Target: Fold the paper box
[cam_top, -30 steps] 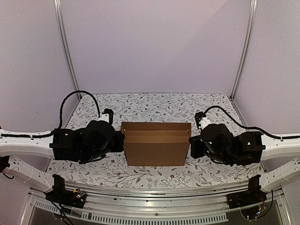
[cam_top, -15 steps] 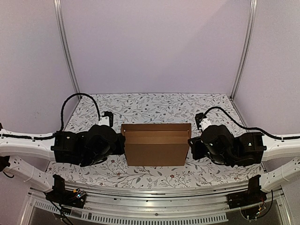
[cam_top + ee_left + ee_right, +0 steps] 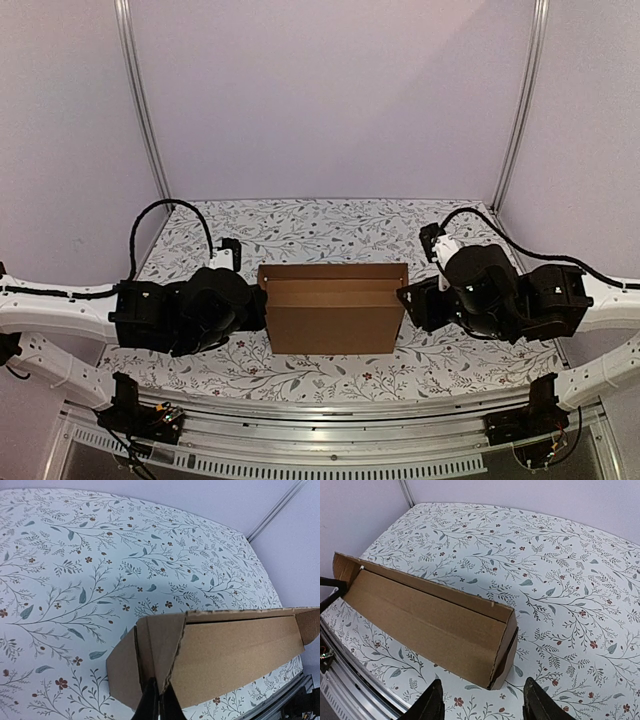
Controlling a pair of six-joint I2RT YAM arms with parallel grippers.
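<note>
The plain brown, unprinted cardboard paper box (image 3: 333,310) lies in the middle of the table, toward its near edge, with its long side running across between the two arms. It is formed into a shallow rectangular shape. A raised back wall stands along its far side, and the broad top panel sits just below that rim. From the right wrist view the paper box (image 3: 430,625) shows a raw, die-cut end panel that gapes a little at the near corner.

The black left gripper (image 3: 256,305) is at the left end of the paper box (image 3: 225,650). Its two fingers are pressed together, pinching the lower corner of the end flap, as the left wrist view (image 3: 159,704) shows.

The black right gripper (image 3: 410,305) is just beside the right end. Its jaws stand apart with nothing between them (image 3: 484,702), and the box end lies just beyond the fingertips without touching them.

The table (image 3: 330,222) has a white cover printed with grey-green leafy sprigs and small red flowers. Pale lilac walls (image 3: 330,100) and two slanting silver metal posts (image 3: 140,110) enclose it at the back.
</note>
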